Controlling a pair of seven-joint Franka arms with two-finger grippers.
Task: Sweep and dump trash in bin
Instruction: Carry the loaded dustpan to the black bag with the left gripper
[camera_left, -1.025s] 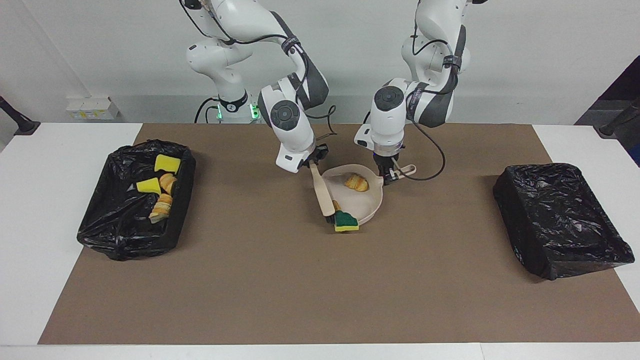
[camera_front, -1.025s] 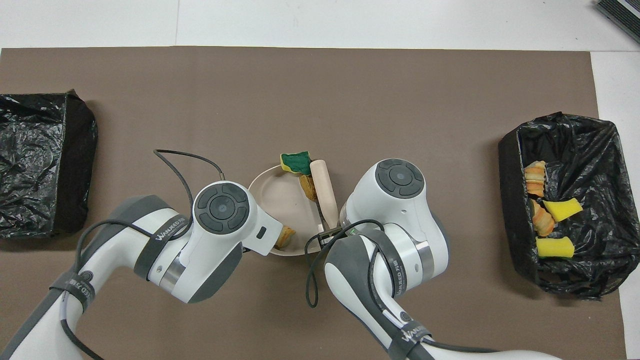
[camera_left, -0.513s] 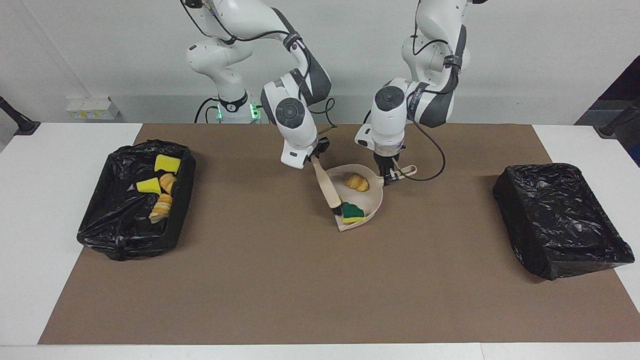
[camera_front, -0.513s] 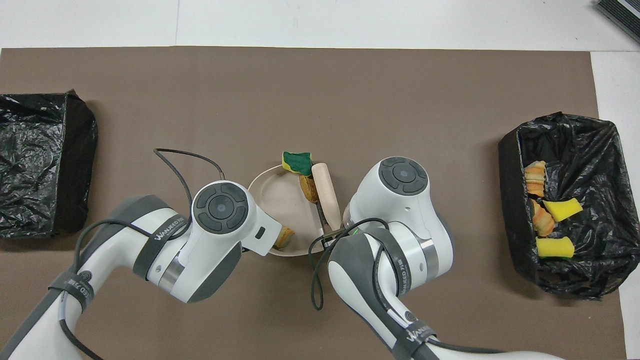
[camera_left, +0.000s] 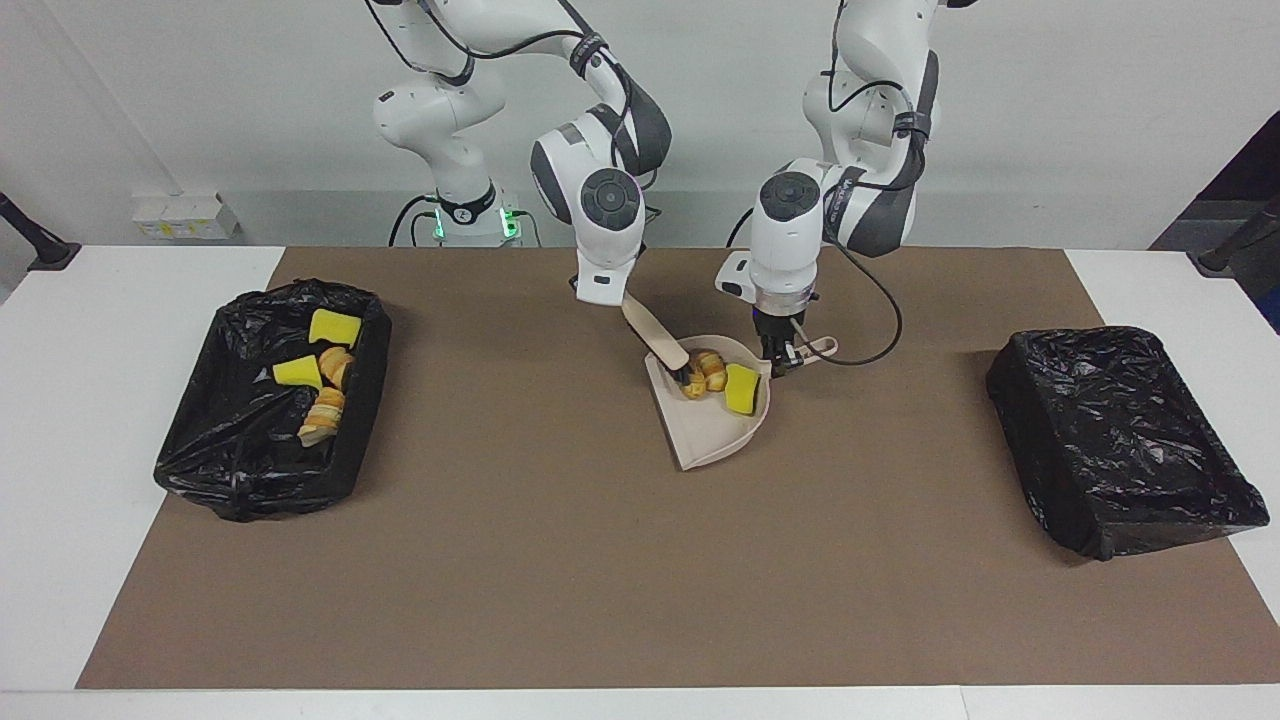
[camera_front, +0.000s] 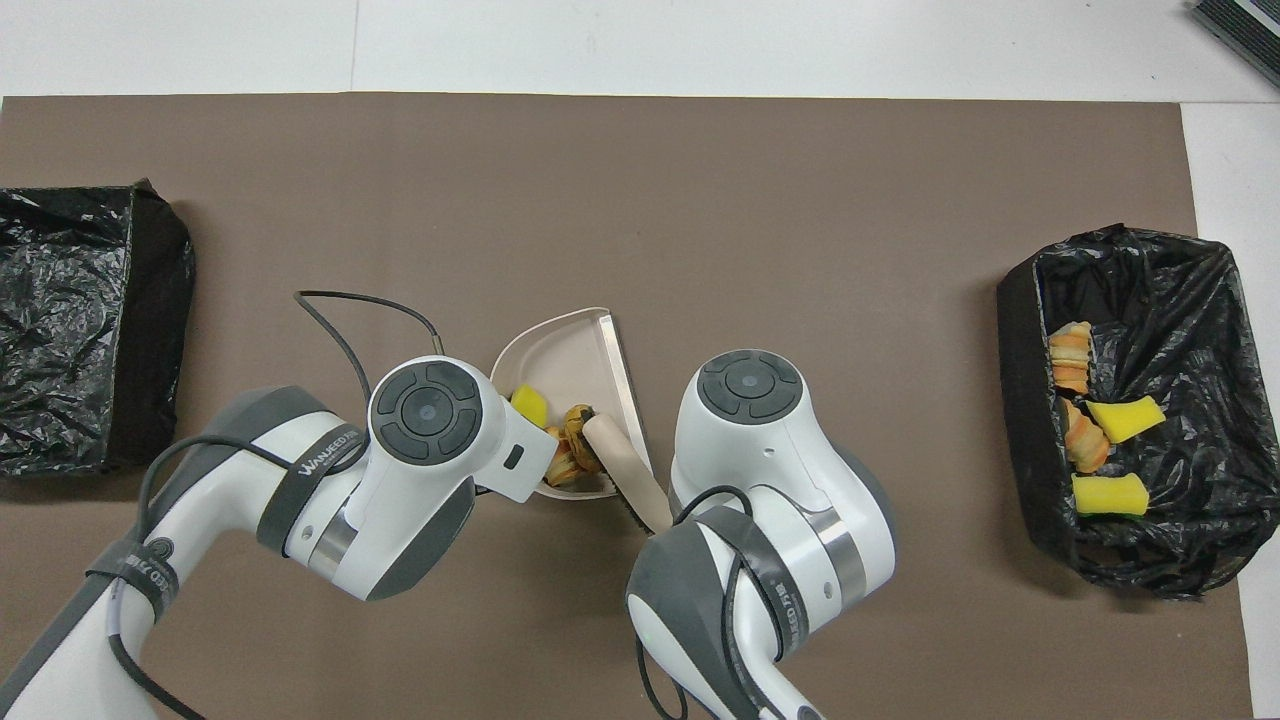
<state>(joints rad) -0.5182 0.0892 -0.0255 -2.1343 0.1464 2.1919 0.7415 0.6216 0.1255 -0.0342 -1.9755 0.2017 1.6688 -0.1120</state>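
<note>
A beige dustpan lies on the brown mat in the middle of the table, its handle toward the robots. My left gripper is shut on the handle. My right gripper is shut on a beige brush, whose head rests in the back of the pan. A yellow sponge piece and two tan-orange bread lumps lie bunched there. In the overhead view the pan, sponge, lumps and brush show between the two hands, which hide both grippers.
A black-bagged bin at the right arm's end holds several scraps; it also shows in the overhead view. A second black-bagged bin stands at the left arm's end. A black cable loops beside the pan handle.
The brush has drawn the green-faced sponge and a bread lump from the pan's open lip to its back, toward the robots. The sponge now shows yellow. The right hand has pulled back and risen.
</note>
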